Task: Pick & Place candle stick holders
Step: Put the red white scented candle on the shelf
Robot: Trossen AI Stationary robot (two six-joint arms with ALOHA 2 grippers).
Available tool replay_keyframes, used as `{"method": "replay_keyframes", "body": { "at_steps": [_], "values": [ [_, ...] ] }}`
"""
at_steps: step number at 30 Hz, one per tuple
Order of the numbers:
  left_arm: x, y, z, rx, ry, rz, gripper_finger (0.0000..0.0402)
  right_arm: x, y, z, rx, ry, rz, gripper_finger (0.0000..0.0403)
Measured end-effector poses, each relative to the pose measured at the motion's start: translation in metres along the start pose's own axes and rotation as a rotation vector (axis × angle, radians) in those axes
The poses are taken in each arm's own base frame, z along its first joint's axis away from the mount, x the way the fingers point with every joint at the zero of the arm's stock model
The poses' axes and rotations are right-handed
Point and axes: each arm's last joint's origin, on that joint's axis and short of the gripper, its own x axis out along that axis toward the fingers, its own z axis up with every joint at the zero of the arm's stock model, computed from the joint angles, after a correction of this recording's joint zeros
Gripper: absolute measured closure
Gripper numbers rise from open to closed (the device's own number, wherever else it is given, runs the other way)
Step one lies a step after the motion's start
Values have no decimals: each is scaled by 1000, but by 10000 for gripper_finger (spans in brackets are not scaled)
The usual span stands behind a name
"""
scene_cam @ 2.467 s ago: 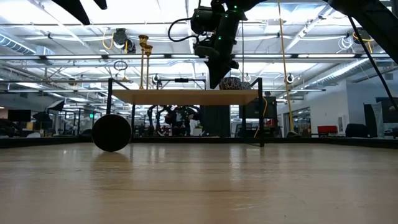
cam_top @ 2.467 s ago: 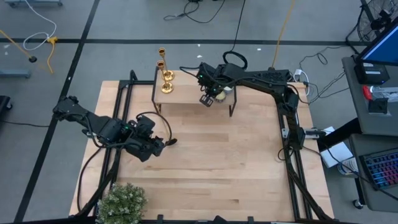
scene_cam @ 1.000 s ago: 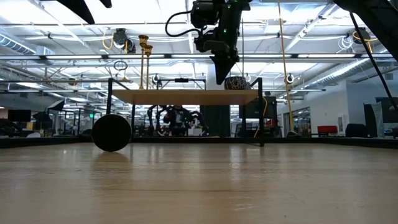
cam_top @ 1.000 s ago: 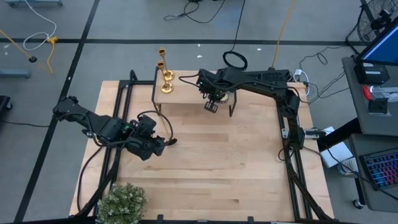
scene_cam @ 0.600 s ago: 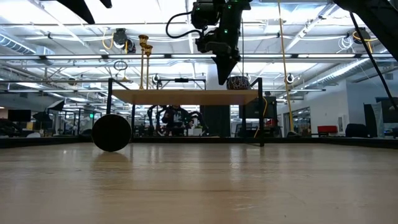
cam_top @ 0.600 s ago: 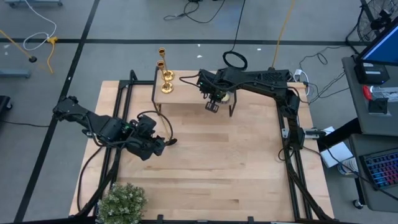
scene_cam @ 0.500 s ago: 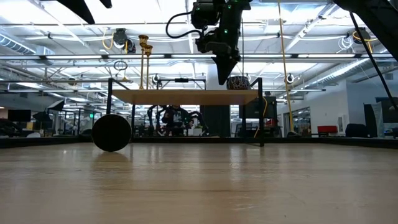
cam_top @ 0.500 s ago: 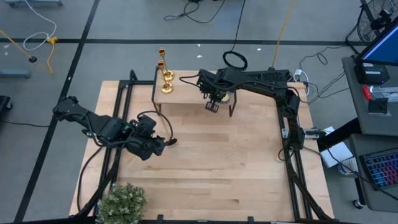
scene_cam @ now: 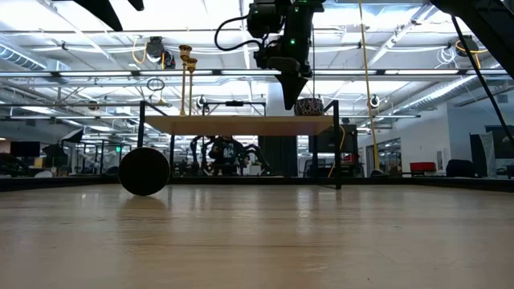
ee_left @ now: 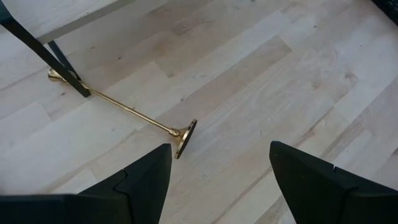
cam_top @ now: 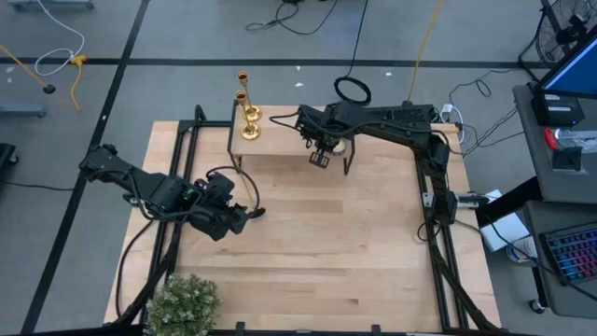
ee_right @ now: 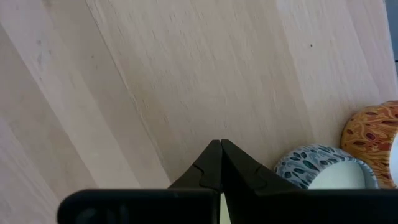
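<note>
Left claw (ee_left: 217, 180) hangs high over the surface (cam_top: 326, 243), fingers apart, empty. Just ahead of it one candle stick holder (ee_left: 124, 112) lies flat on the wood: flared base (ee_left: 185, 138) nearest the claw, stem running away, cup end by a dark leg (ee_left: 46, 53) of the small raised shelf (cam_top: 280, 142). No contact between claw and holder. In the high view this holder shows as a thin stem with a dark base beside the claw.

Right claw (ee_right: 220, 163) is farther back, above the shelf top, fingers pressed together, holding nothing. Beside its tip, on the shelf, sit two small round candle cups: a blue-grey patterned one (ee_right: 320, 168) and an orange patterned one (ee_right: 373, 134), touching or nearly so. From the low view the claw points down with its tip just above the shelf, next to a dark patterned cup (scene_cam: 307, 106).

Well off to the claw's side, at the shelf's other end, two more candle stick holders (cam_top: 247, 110) stand upright, close together, bases on the shelf corner.

Small green plant (cam_top: 184, 303) sits at the near edge of the surface, in front of the left arm.
</note>
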Motion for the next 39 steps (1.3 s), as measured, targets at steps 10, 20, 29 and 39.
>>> {"method": "replay_keyframes", "body": {
  "at_steps": [10, 20, 29, 39],
  "values": [
    [0, 0, 0, 11, -1, 0, 128, -2, 3, -1, -8, 2, 8, 403],
    [0, 0, 0, 18, -1, 0, 128, -2, 3, -4, -14, 27, 8, 403],
    [0, 0, 0, 17, 0, 0, 128, -3, 3, -4, -15, 29, 6, 403],
    [0, 0, 0, 17, -1, 1, 128, -3, 3, -5, -28, 38, 5, 403]
  ]
}}
